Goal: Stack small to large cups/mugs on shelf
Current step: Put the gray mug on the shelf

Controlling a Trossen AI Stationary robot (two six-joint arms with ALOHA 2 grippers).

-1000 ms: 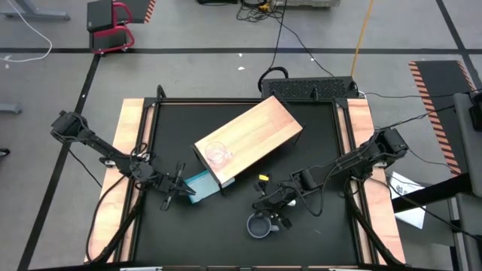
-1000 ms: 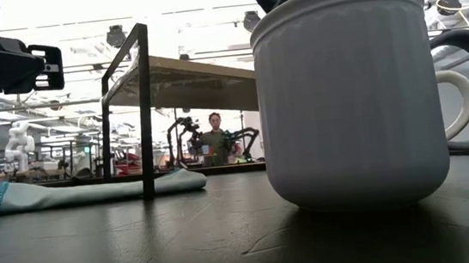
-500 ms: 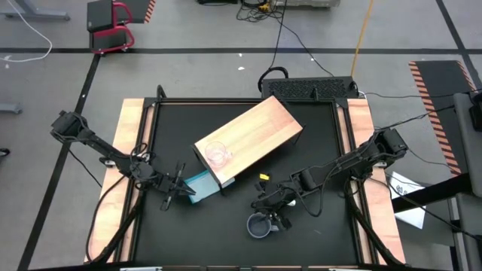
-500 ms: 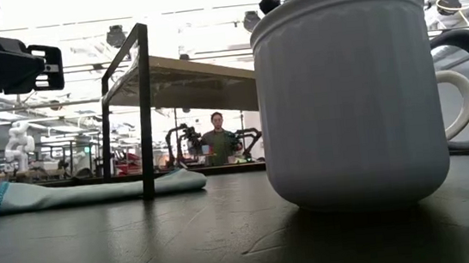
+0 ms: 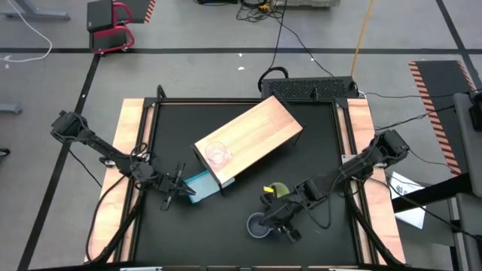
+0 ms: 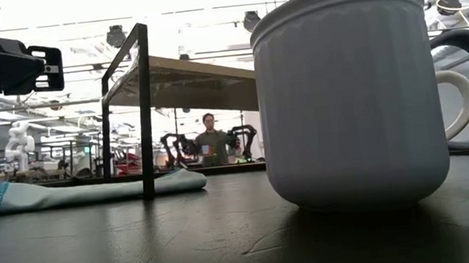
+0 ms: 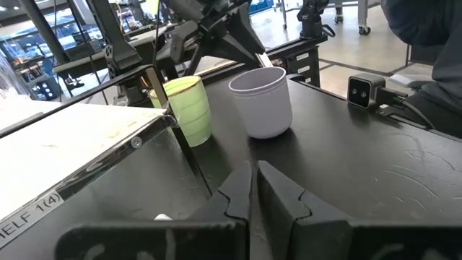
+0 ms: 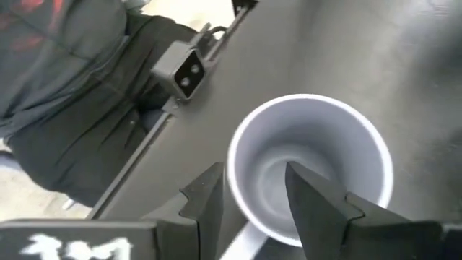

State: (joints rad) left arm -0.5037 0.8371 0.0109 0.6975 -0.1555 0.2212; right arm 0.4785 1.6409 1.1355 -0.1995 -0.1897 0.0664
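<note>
While the glass cup (image 5: 217, 156) already sits on the shelf (image 5: 252, 138) top, near the end closest to the left gripper (image 5: 179, 191), you have two vessels left to place, so I'd judge the job about a third done. Your grey mug (image 8: 310, 170) stands on the table directly under the right gripper (image 8: 253, 195), whose fingers are spread a little: one hangs inside the rim, the other just outside the wall, not yet closed on it. The green mug (image 5: 279, 190) waits just beyond those fingers, toward the shelf. Your left gripper idles beside the folded teal cloth (image 5: 200, 183) at the shelf's near end, fingers nearly together and holding nothing. Grasping, lifting and nesting both mugs remains.
</note>
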